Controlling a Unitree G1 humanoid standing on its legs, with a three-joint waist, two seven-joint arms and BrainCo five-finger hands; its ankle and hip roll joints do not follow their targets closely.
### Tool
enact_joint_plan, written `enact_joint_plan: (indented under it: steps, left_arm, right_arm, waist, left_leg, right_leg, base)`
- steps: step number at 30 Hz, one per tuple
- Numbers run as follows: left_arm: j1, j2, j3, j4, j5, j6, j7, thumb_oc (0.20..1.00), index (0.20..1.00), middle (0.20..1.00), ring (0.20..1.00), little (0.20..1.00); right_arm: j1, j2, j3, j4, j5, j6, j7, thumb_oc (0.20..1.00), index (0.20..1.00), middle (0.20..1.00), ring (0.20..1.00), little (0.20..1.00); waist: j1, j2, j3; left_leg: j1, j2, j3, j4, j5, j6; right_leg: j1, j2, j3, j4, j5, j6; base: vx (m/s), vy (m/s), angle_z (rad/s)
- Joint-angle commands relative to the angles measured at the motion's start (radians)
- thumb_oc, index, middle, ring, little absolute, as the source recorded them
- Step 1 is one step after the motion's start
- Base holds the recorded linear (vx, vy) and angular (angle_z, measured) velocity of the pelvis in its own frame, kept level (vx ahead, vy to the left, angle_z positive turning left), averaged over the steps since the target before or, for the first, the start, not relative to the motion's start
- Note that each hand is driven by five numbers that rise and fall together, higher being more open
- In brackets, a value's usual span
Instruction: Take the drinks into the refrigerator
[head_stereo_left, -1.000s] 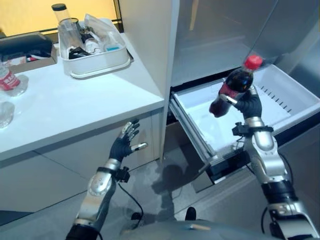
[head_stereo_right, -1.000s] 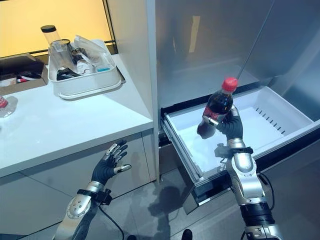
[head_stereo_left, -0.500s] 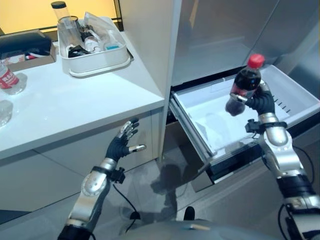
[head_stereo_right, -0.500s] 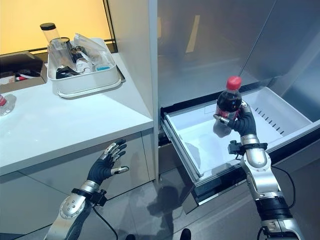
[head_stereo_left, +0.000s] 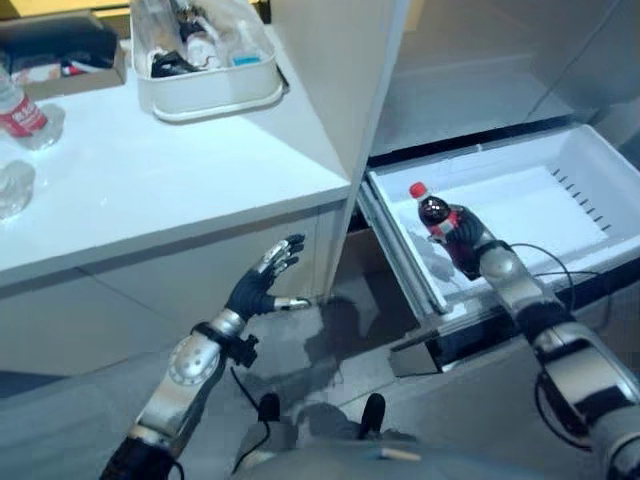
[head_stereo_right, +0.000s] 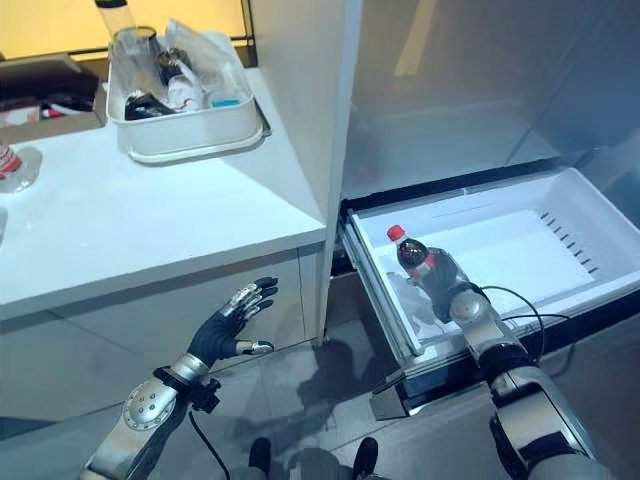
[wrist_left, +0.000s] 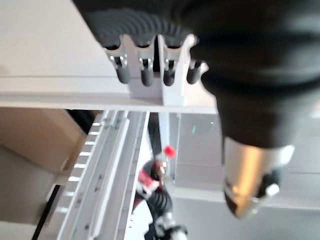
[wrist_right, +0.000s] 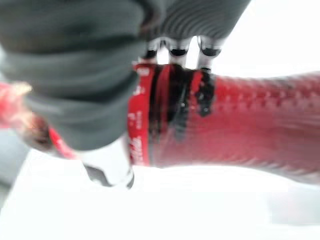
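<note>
A dark cola bottle with a red cap and red label leans inside the open white fridge drawer, near its front left corner. My right hand is shut around the bottle's lower body; in the right wrist view its fingers curl over the red label of the bottle. My left hand hangs open with spread fingers in front of the counter's cabinet, holding nothing. From the left wrist view the bottle shows far off in the drawer.
A white counter carries a white bin of kitchen items at the back and clear bottles at the far left. A tall white panel separates counter and fridge. The drawer's far part is bare.
My right hand has lowered the cola bottle from above the drawer down into its front left part. The camera has tipped and shifted. The left hand stays open by the cabinet.
</note>
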Motion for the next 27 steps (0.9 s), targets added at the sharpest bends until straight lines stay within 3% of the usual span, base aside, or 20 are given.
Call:
enact_joint_plan:
  steps: [1,13,14,15,23,27]
  left_arm:
    - [-0.086,0.012,-0.039,-0.108,0.036,-0.056,0.034,1.0,1.0,1.0,1.0,1.0]
    - [-0.241,-0.041,-0.1,-0.056,0.104,-0.034,0.105,1.0,1.0,1.0,1.0,1.0]
    - [-0.249,-0.048,-0.1,-0.059,0.104,-0.032,0.108,1.0,1.0,1.0,1.0,1.0]
    - [-0.254,-0.059,-0.092,-0.059,0.095,-0.031,0.117,1.0,1.0,1.0,1.0,1.0]
    - [-0.266,-0.093,-0.069,-0.047,0.103,-0.029,0.148,1.0,1.0,1.0,1.0,1.0]
    - [-0.265,-0.094,-0.057,-0.056,0.095,-0.033,0.173,1.0,1.0,1.0,1.0,1.0]
  right_arm:
    - [-0.249,-0.025,0.035,0.05,-0.105,-0.027,-0.064,0.2,0.2,0.2,0.2,0.2]
    - [-0.432,0.03,0.272,0.199,-0.479,0.045,-0.038,0.2,0.2,0.2,0.2,0.2]
    - [-0.445,0.05,0.289,0.218,-0.5,0.049,-0.015,0.526,0.526,0.526,0.526,0.526]
    - [-0.47,0.066,0.284,0.211,-0.493,0.054,-0.019,1.0,1.0,1.0,1.0,1.0]
    - [-0.433,0.04,0.216,0.135,-0.407,0.046,-0.055,1.0,1.0,1.0,1.0,1.0]
    - [-0.402,0.047,0.115,0.204,-0.265,0.053,-0.091,1.0,1.0,1.0,1.0,1.0]
  waist:
    - [0.003,-0.019,0.039]
    - [0.019,0.021,0.142]
    - [0.02,0.027,0.149]
    - [0.021,0.034,0.157]
    - [0.014,0.038,0.172]
    - [0.009,0.042,0.176]
  left_leg:
    - [-0.056,-0.067,-0.044,-0.001,-0.026,0.057]
    - [-0.169,-0.084,-0.076,-0.001,0.02,0.051]
    - [-0.18,-0.085,-0.079,-0.001,0.025,0.048]
    - [-0.19,-0.088,-0.083,-0.001,0.027,0.048]
    - [-0.204,-0.097,-0.094,-0.001,0.028,0.048]
    - [-0.212,-0.099,-0.096,-0.001,0.027,0.05]
  right_leg:
    - [0.053,-0.03,-0.071,0.009,-0.032,0.062]
    - [-0.043,-0.052,-0.092,0.013,-0.005,0.064]
    - [-0.051,-0.054,-0.095,0.012,-0.002,0.065]
    - [-0.059,-0.058,-0.096,0.011,0.001,0.065]
    - [-0.069,-0.068,-0.104,0.009,0.005,0.067]
    - [-0.078,-0.072,-0.105,0.008,0.008,0.066]
  base:
    - [-0.07,0.039,0.25]
    - [-0.05,0.029,0.07]
    - [-0.05,0.02,0.06]
    - [-0.03,0.013,0.08]
    - [-0.02,0.008,0.06]
    - [-0.02,0.005,0.02]
